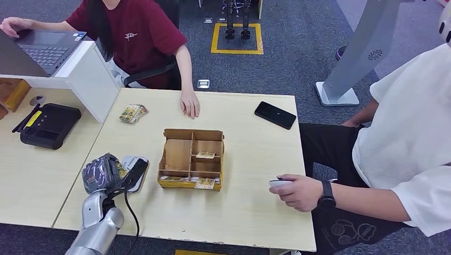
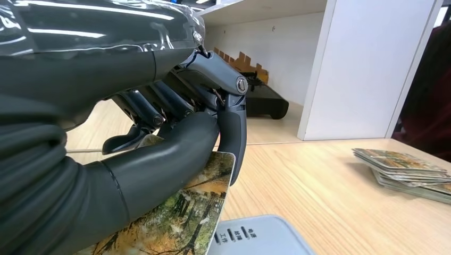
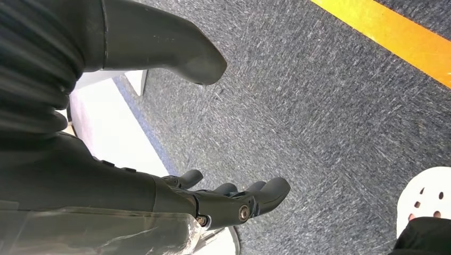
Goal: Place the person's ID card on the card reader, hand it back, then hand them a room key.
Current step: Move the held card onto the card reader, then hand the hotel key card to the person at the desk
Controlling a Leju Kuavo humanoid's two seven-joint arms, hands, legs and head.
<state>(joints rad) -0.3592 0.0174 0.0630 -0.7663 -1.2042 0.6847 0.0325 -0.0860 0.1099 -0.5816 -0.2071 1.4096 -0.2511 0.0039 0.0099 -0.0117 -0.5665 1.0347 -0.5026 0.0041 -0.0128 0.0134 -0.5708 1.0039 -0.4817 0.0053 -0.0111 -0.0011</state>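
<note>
My left hand [image 1: 103, 172] pinches the ID card [image 2: 186, 218], a card printed with a landscape picture, between thumb and fingers. The card hangs tilted just above the grey-white card reader [image 2: 266, 236]; I cannot tell whether it touches. From the head view the reader [image 1: 142, 183] lies at the table's near left, partly under my hand. A wooden box [image 1: 177, 154] with compartments holds several key cards at the table's middle. My right hand [image 3: 213, 202] hangs over grey carpet, fingers apart, holding nothing.
A stack of cards [image 1: 133, 112] and a person's hand [image 1: 190, 103] lie at the far edge. A black phone [image 1: 275, 115] is far right. A second person's hand [image 1: 298, 192] holds a small white object at the right. A black device [image 1: 48, 125] sits left.
</note>
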